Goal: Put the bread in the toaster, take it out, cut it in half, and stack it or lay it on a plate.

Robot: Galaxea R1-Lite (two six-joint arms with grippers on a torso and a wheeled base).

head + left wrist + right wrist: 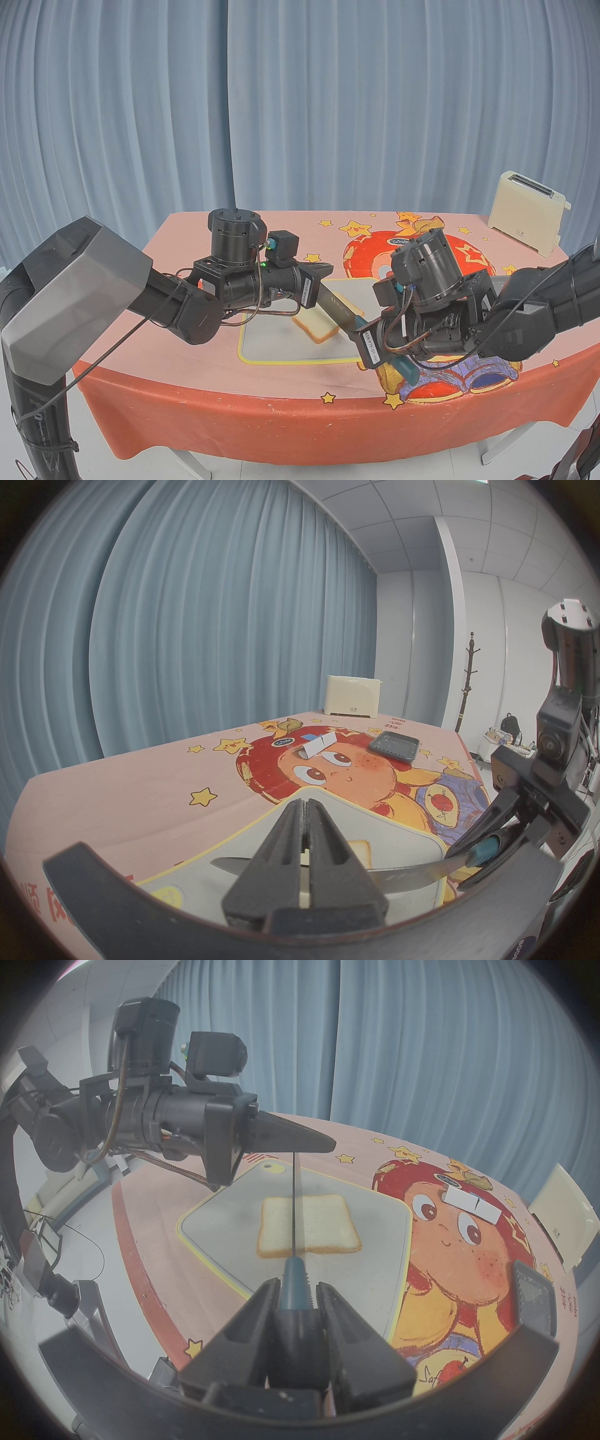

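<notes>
The table (187, 375) has pink cloth showing left of the board (275, 340) and in a strip between the board's near edge and the table's near edge. The toaster (528, 212) stands at the far right corner, close to the edge and well apart from both arms. The plate (394, 745), a dark tray, lies right of the board toward the toaster.

Your left gripper (322, 270) hangs above the board's far side with its fingers pressed together on nothing. Your right gripper (294, 1291), at the board's near right corner, pinches the knife (337, 306) by its teal handle. The 1 slice of bread (315, 324) lies flat and uncut on the board. The blade stands edge-down across it; you cannot tell whether it touches the bread.
</notes>
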